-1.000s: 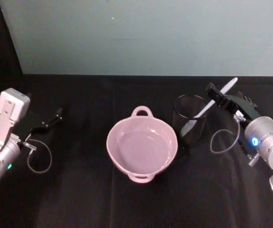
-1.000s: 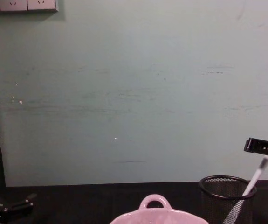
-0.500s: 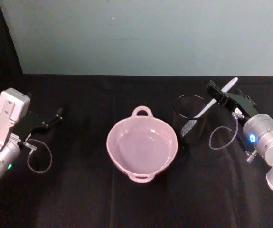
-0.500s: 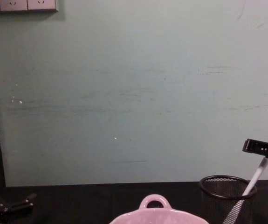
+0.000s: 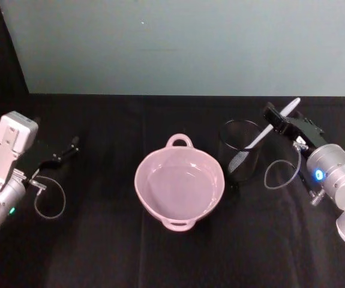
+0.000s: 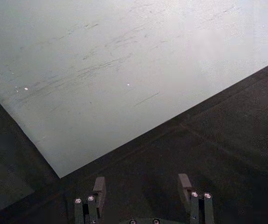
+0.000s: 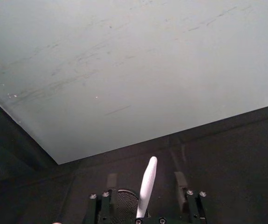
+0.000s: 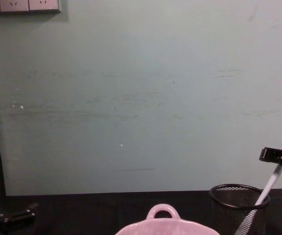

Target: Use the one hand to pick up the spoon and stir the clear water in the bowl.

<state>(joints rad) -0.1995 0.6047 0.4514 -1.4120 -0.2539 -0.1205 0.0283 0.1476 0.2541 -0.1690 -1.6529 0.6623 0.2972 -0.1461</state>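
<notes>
Near the left edge of the black surface [image 5: 100, 240] we see the left gripper [image 5: 70, 146] hanging low on its white arm, pointing toward the back edge. From its wrist camera, its 2 fingers [image 6: 99, 185] stand wide apart with only bare cloth between them, and a thin cable loop [image 5: 49, 201] lies beside the arm.

At the middle of the surface sits the pale pink bowl [image 5: 138, 180], upright, with 1 small loop handle [image 5: 179, 141] on the rim toward the back edge and another toward the front edge. Clear water [image 5: 181, 187] lies flat inside it. From the chest camera we see just the back handle and the rim of the bowl [image 8: 163, 226].

Just right of the bowl, a little nearer the back edge, stands the black mesh cup [image 5: 227, 157]; we cannot tell whether it touches the bowl. The white spoon [image 5: 256, 140] stands in the cup, blade down inside the mesh, its handle leaning up toward the right edge of the surface.

The right gripper [image 5: 276, 120] is at the upper part of that handle, reaching in from the right edge. Its wrist camera shows the spoon [image 7: 147, 182] rising between the 2 fingers [image 7: 111, 180], with a gap on each side, so the jaws are wide and straddle the handle without pinching it. From the chest camera, 1 black finger [image 8: 273, 155] juts left just above the leaning handle.
</notes>
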